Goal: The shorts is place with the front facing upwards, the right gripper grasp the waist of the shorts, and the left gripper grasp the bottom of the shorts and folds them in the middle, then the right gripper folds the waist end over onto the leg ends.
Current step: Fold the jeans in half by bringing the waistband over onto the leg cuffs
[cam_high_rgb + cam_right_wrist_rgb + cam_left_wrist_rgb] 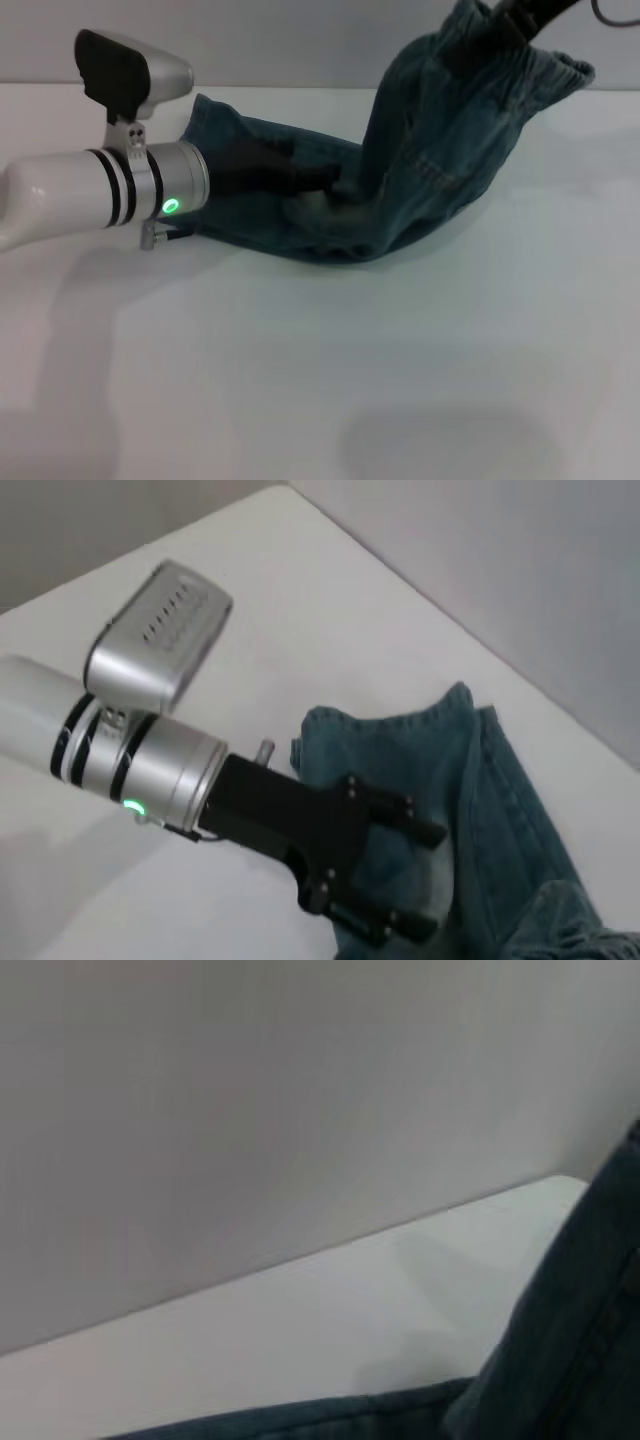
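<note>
- One pair of denim shorts (440, 150), a single garment, already doubled lengthwise.
- One gathered waistband (520, 70) on it, lifted at the far right.
- Two robot arms in sight: one silver arm with a green light (110, 190) on the left, one dark arm at the top right.
- Two grippers: the left gripper (425, 875), with two black fingers spread apart over the denim, and the right gripper (505, 12), mostly out of view.
- One white tabletop (320, 380) under it all.
</note>
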`<state>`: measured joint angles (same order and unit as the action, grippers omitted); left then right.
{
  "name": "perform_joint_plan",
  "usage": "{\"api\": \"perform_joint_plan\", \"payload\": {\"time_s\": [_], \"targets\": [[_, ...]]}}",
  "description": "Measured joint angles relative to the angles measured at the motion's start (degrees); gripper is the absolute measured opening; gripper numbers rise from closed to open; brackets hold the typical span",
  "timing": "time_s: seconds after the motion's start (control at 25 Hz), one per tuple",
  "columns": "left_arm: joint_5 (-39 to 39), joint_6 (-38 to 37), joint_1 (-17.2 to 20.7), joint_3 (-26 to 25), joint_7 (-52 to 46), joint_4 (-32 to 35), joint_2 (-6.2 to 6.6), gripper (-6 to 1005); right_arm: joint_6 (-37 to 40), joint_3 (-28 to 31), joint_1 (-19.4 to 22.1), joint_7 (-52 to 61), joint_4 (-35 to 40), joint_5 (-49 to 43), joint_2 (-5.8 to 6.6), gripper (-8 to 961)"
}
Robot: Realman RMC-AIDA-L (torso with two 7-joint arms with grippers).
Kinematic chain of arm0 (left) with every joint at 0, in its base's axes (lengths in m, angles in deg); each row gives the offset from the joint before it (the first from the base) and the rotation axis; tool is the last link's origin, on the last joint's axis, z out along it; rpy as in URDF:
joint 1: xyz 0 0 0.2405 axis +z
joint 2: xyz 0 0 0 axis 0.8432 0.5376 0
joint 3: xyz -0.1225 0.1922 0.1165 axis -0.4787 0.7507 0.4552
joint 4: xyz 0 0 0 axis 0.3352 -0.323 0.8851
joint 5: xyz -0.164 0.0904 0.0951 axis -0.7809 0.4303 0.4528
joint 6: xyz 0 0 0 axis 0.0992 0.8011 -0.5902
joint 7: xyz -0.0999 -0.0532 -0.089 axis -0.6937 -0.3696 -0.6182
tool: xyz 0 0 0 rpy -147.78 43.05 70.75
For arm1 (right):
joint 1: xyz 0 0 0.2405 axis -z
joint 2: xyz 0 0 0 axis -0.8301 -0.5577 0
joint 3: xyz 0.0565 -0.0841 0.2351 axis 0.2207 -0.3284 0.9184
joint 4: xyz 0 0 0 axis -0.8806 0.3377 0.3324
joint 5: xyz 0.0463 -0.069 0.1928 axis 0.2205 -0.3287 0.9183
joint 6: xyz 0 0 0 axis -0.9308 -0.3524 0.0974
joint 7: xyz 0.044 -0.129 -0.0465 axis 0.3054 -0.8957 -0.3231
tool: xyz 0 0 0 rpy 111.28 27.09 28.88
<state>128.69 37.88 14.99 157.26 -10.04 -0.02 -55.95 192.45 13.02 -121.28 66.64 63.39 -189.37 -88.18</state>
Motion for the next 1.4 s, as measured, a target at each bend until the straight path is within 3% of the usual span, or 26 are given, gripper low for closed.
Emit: {"api": "perform_joint_plan", "payload": {"time_s": [1.4], "targets": [[-10.67,1.10,1.06,14.13,0.00,0.27,-0.22,828,-1.22,0.00,-3.08,-0.77,0.61,1.60,0.29,53]]}}
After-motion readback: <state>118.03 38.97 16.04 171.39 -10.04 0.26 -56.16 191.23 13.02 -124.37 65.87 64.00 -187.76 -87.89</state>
